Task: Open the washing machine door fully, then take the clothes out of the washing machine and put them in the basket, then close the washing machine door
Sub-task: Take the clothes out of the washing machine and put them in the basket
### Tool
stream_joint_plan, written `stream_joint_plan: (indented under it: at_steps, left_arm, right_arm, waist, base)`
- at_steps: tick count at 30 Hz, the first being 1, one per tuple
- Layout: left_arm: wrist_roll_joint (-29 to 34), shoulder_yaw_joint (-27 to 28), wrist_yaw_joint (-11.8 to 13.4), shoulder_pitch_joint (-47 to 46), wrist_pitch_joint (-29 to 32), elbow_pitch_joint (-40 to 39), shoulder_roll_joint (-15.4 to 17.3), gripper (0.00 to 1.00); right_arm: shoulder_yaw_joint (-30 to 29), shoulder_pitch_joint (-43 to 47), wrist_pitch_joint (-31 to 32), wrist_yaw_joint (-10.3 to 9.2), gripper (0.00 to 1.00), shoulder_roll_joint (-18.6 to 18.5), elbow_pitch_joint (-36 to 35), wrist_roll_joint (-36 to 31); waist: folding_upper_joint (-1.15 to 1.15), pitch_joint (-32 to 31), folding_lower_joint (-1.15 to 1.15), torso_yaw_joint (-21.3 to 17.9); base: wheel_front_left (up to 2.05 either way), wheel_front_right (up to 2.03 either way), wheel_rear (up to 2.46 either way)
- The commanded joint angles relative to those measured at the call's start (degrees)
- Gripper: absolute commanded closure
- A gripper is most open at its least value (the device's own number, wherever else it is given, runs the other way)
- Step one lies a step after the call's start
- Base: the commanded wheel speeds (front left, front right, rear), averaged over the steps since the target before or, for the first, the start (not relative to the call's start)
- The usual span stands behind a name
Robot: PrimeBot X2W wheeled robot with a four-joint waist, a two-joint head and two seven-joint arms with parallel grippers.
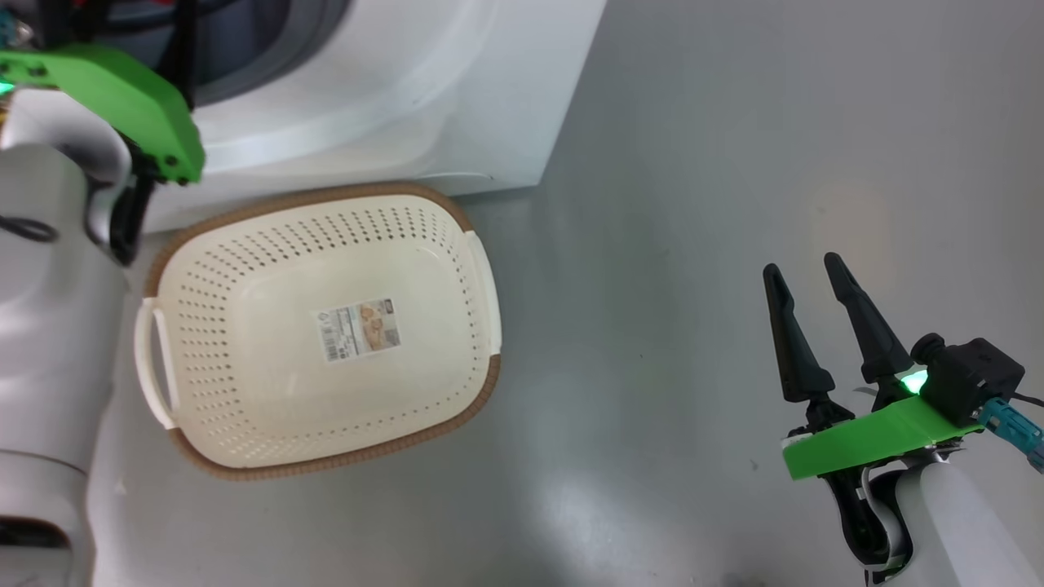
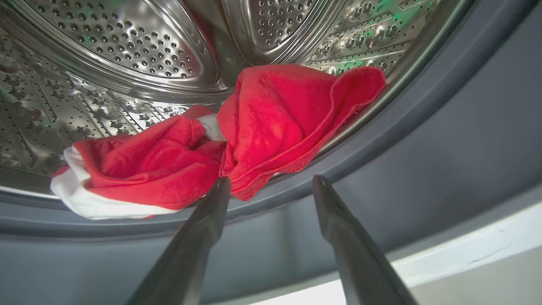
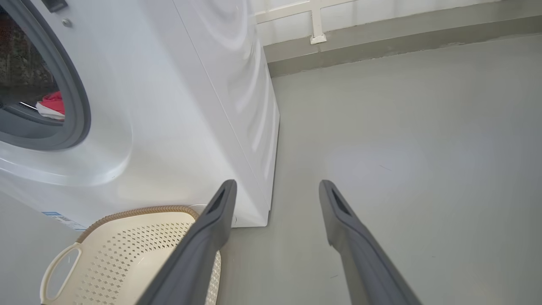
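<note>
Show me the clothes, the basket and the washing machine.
the clothes point(image 2: 275, 114), left wrist view, on the big red fold.
the basket point(image 1: 245, 342), head view, on its bare bottom.
the washing machine point(image 3: 178, 106), right wrist view, on its white front panel.

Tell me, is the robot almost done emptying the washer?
Not yet. Done: the washing machine is open. In hand: the open left tool hovers right before the red clothes in the drum, not gripping them. Left: move them into the empty basket, then shut the door.

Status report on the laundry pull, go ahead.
Left pincer open, tips at the clothes inside the drum. Right pincer open, idle over the floor. Basket empty, in front of the washing machine. Nothing blocking.
</note>
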Motion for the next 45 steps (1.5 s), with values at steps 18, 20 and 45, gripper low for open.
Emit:
stream_joint_plan:
  at_steps: [18,20,45]
  left_arm:
    - [-2.88,-4.51,-0.31,-8.59,-3.97,7.17,6.57,0.0]
    - [-3.04,-5.03,-0.31,-9.18,-4.16,7.58,6.71,0.0]
    - [-10.29,-7.72,-0.31,-6.95,-9.34,7.22,5.36,1.0]
  right_arm:
    - [2.68,-0.37,-0.37,0.35,0.0,-0.05,-2.32,0.57]
    - [2.74,-0.43,-0.37,0.35,0.0,-0.14,-2.4,0.56]
    - [1.65,0.43,-0.37,0.35,0.0,-0.63,-2.45,0.13]
  waist:
    - [0.0,4.71,0.0,-3.4]
    - [0.0,4.99,0.0,-3.57]
    - [0.0,2.14,0.0,-2.66]
  base:
    - [0.0,0.0,0.0]
    - [0.0,0.0,0.0]
    - [0.0,0.0,0.0]
